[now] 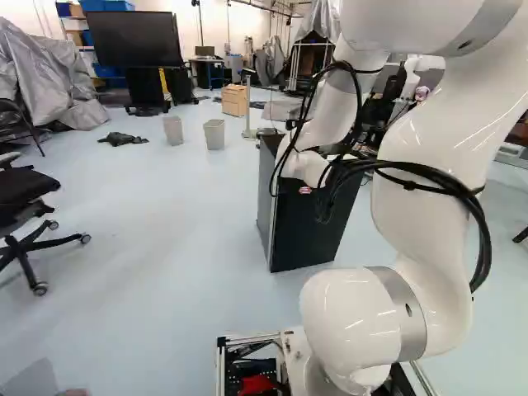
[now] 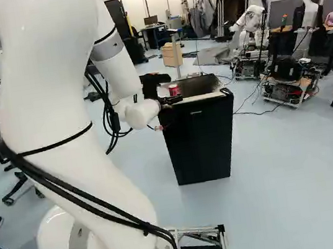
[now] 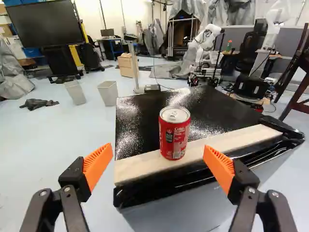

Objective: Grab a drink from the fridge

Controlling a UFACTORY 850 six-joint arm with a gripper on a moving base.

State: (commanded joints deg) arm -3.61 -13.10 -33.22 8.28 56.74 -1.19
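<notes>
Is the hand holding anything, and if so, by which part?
Nothing is held: the hand is open, and the red can stands ahead of it on top of the fridge.

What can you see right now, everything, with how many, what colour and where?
drink can: one, red, upright on the fridge top's pale strip
fridge: one, black, ahead of the arm
bins: two, pale grey, floor beyond the fridge
box: one, light brown, beyond the bins
screen: one, black, far end of the left base view
crumpled cloth: one, dark, floor near the bins
wheeled chair: at least one, black, left of the left base view
other robots: at least two, white, far right of the right base view
background clutter: too small to count
arm: one, white, foot of both base views
jaws: one pair, black, orange pads, open, facing the can
</notes>
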